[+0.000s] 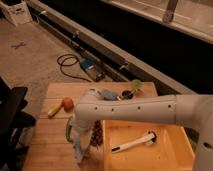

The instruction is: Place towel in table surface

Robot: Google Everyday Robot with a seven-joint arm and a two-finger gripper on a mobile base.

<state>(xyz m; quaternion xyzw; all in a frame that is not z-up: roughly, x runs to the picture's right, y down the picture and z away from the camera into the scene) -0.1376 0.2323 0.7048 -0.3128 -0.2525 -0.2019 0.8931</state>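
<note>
The table surface is lying under everything, a broad rectangle of long pale wooden planks, with its near edge running out of the picture. A thick white arm, smooth and rounded like moulded plastic, is reaching in from the right across the table and bending down at a bulging elbow. A yellow plastic bin with straight walls is sitting on the right half of the table, cut off at the bottom, and is holding a slim white tool.

The gripper is hanging below the elbow, over the planks just left of the bin, with its fingers spread apart and clamping nothing. The towel, a soft, wrinkled, pale grey-blue cloth, is bunching up right beneath it at the table's near edge. Whether cloth and gripper are touching is hard to make out.

A green pepper is peeking out just left of the arm, partly covered by it. A dark knobbly lump is sitting between the towel and the bin wall, too dim to name. Further back, a red ball on a yellow handle and a blue sponge are lying on the planks. A black cable is coiling on the grey floor behind.
</note>
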